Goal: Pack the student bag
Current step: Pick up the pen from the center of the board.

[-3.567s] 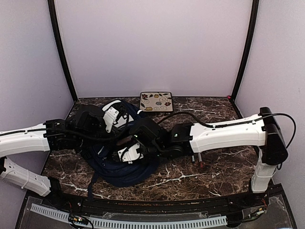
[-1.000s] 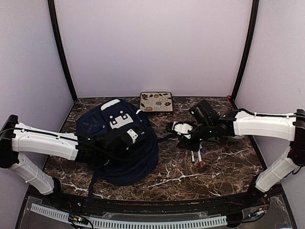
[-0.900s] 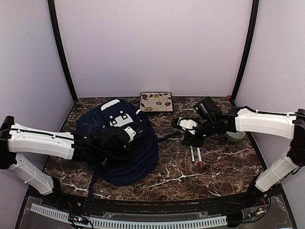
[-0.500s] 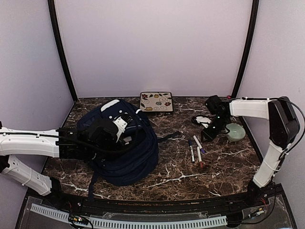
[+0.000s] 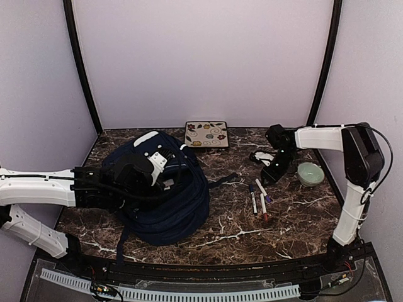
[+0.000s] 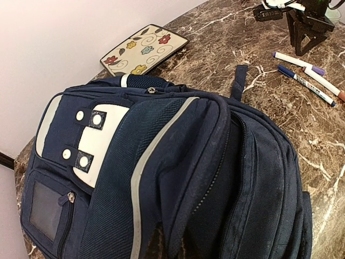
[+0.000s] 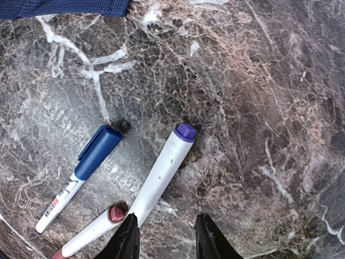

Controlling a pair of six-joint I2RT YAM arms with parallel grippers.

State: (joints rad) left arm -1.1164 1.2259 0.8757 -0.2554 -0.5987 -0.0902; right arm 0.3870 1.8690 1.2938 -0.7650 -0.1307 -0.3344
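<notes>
The student bag [image 5: 176,211] lies at the table's left, a big navy backpack with white patches and a pale stripe [image 6: 145,162]. My left gripper [image 5: 162,179] rests on its top. In the left wrist view its dark fingertips [image 6: 156,245] are shut on a fold of the bag's flap beside the open zip. My right gripper [image 5: 272,173] hangs over the table at the right rear, fingers open and empty [image 7: 168,240]. Just ahead of it lie a purple-capped marker [image 7: 161,170], a blue-capped marker [image 7: 81,172] and a red-capped marker [image 7: 89,232].
A flower-patterned flat case [image 5: 206,134] lies against the back wall behind the bag. A pale green bowl [image 5: 310,173] sits at the right, close to the right arm. The three markers [image 5: 258,198] lie between bag and bowl. A bag strap [image 5: 223,181] trails toward them.
The right gripper has swung away from the bag to the right rear, above the markers. The left gripper stayed on the bag's top and closed on its flap.
</notes>
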